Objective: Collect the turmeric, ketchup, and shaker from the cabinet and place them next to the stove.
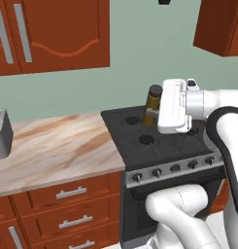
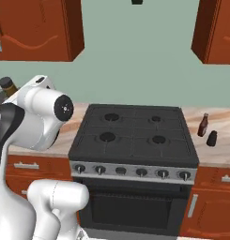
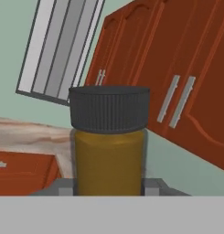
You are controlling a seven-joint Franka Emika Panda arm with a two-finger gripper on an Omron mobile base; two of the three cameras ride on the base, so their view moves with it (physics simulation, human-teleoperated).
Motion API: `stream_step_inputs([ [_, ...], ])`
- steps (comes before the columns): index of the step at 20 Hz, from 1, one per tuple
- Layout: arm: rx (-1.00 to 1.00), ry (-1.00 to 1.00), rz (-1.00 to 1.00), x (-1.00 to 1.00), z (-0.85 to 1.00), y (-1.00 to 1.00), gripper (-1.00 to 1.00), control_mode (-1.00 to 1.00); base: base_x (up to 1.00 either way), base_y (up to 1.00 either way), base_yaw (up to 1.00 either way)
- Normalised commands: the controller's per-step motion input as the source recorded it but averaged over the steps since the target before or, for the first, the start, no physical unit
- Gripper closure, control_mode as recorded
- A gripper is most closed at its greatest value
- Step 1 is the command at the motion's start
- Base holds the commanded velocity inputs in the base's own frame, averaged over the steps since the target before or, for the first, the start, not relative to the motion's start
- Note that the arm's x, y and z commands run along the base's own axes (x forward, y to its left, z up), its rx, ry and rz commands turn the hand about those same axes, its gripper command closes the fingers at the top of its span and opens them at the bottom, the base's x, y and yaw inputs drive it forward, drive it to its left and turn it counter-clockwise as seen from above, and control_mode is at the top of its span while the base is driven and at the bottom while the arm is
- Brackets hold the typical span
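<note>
My gripper [image 1: 157, 114] is shut on the turmeric [image 1: 153, 99], an olive-brown jar with a dark cap, held upright above the back left of the stove [image 1: 154, 146]. In the hand view the turmeric [image 3: 109, 146] stands close up between my gripper's [image 3: 109, 188] two tips. From the right base view its cap [image 2: 7, 85] peeks out behind my arm. The ketchup [image 2: 203, 124] and the small black shaker [image 2: 212, 138] stand upright side by side on the counter just right of the stove [image 2: 135, 140]. The cabinet is out of view.
A marble counter [image 1: 52, 146] runs left of the stove to a grey object [image 1: 1, 133] at the edge. Wall cupboards with doors [image 1: 57, 34] hang above it, and another [image 2: 215, 30] above the right counter [image 2: 222, 119]. Drawers [image 1: 67, 194] sit below.
</note>
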Motion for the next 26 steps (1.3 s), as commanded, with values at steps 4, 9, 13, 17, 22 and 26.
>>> stream_step_inputs([
  [4, 0.00, 0.00, 0.00, 0.00, 0.00, 0.00, 1.00, 1.00, 0.16, 0.68, -0.17],
  [9, 0.00, 0.00, 0.00, 0.00, 0.00, 0.00, 1.00, 1.00, 0.60, 0.26, -0.04],
  [13, 0.00, 0.00, 0.00, 0.00, 0.00, 0.00, 1.00, 1.00, 0.76, 0.01, 0.00],
  [17, -0.01, 0.00, 0.03, 0.10, -0.16, -0.03, 1.00, -1.00, 0.44, 0.00, 0.03],
  [22, -0.09, 0.04, 0.16, 0.39, -0.92, -0.22, 1.00, -1.00, 0.00, 0.00, 0.00],
  [26, -0.15, 0.15, 0.14, 0.44, -0.96, -0.11, 1.00, -1.00, 0.00, 0.00, 0.00],
])
